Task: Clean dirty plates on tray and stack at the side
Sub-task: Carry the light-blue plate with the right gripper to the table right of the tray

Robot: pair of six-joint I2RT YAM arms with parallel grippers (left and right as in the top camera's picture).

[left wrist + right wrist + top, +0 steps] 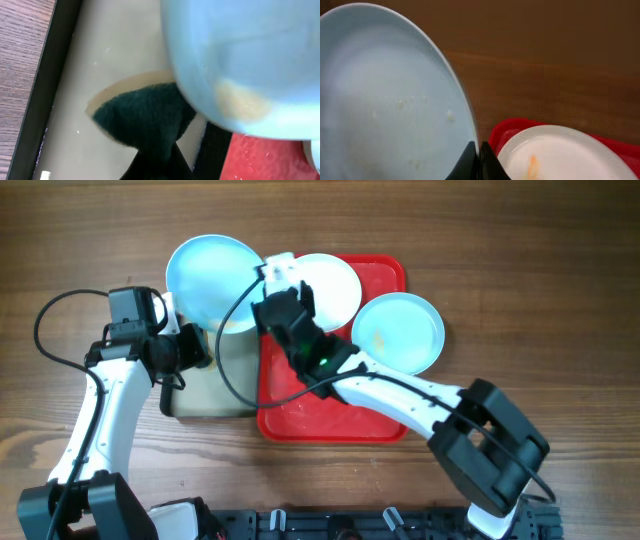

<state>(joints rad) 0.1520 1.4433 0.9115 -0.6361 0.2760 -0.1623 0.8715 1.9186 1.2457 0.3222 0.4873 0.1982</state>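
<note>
Sponge (142, 117) (dark green) sits partly hidden behind the blue plate (240, 60).

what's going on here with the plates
The right gripper pinches the rim of one pale blue plate, holding it over the beige tray. The left gripper holds a dark green sponge close by it. The white plate and the other blue plate sit on the red tray.
</note>
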